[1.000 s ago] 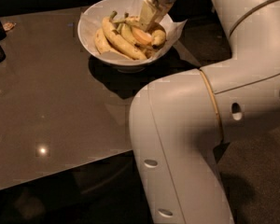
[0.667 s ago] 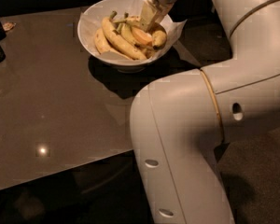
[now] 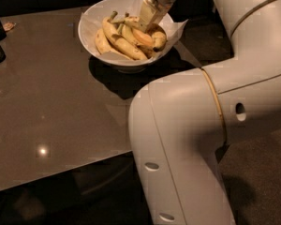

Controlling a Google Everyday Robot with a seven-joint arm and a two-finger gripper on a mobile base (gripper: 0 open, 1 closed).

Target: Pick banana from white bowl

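A: Looking through the one camera view, where is the gripper (image 3: 148, 21)?

B: Reaching down from above into the far right part of the white bowl (image 3: 89, 28), right among the fruit. Whether it is apart, together or clamped on something, I cannot tell.

A: And the banana (image 3: 159, 38)?

B: In the bowl, against the right wall, just beside the gripper, to its right and a little nearer the camera. They look to be touching or close to it. It is short and curved, and its length seems to run from the far side toward the camera, dark tip nearest.

A: The other fruit?

B: The longer bananas (image 3: 118, 40) lie to the left, slanting across the bowl. The only arm (image 3: 187, 139) fills the foreground, over the dark table (image 3: 47, 102).
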